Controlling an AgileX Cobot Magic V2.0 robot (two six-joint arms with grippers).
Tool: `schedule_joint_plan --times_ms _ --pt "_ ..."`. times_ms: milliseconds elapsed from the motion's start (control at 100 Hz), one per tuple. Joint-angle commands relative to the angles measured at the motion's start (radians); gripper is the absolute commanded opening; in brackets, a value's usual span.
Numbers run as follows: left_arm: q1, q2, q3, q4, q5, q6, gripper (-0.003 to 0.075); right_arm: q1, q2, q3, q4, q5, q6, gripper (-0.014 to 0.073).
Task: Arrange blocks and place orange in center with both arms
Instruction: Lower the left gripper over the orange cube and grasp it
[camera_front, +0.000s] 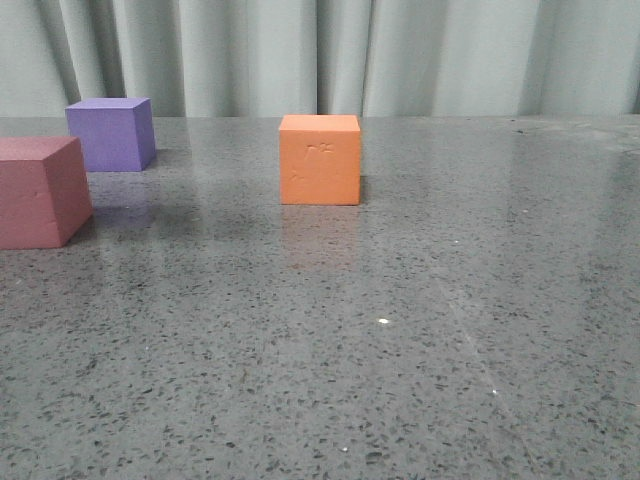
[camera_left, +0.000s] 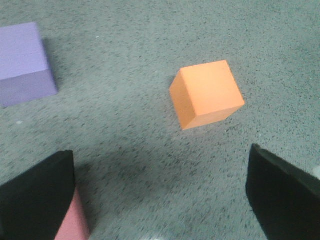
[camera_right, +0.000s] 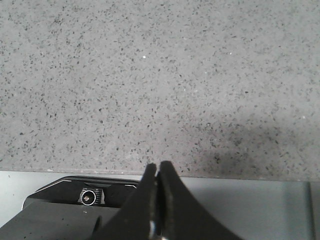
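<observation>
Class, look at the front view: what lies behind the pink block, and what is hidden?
Behind the pink block stands the purple block, apart from it, with curtain beyond. The pink block hides the table directly behind it.

Setting. A grey speckled stone counter (camera_front: 420, 350) fills the foreground, its polished surface glossy enough to give soft reflections and a pale sheen toward the far edge. Behind it hangs a pale grey-green curtain (camera_front: 400, 55) in vertical folds — it spans the whole width. Lighting is even and diffuse — shadows stay faint.
</observation>
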Motion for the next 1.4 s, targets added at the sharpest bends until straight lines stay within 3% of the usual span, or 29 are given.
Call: schedule_joint_plan --times_ms 0,210,640,860,1390 --pt "-0.078 0.055 -0.089 0.113 -0.04 -0.119 0.0652 -0.006 0.007 -0.024 -0.01 -0.045 -0.009 -0.0067" --pt "-0.177 0.248 -0.245 0.228 -0.021 -0.264 0.0652 -0.006 0.007 -0.024 -0.01 -0.045 -0.009 -0.0067" --pt "-0.2 0.545 -0.505 0.248 0.057 -0.292 0.0652 -0.006 0.007 -0.024 -0.01 -0.045 -0.009 -0.0067" --pt "-0.2 0.601 -0.523 0.316 0.109 -0.344 0.0652 -0.006 0.007 -0.024 -0.01 -0.045 -0.009 -0.0067" --pt "-0.2 0.616 -0.523 0.312 0.107 -0.473 0.0652 -0.006 0.007 -0.024 -0.01 -0.045 -0.009 -0.0067"
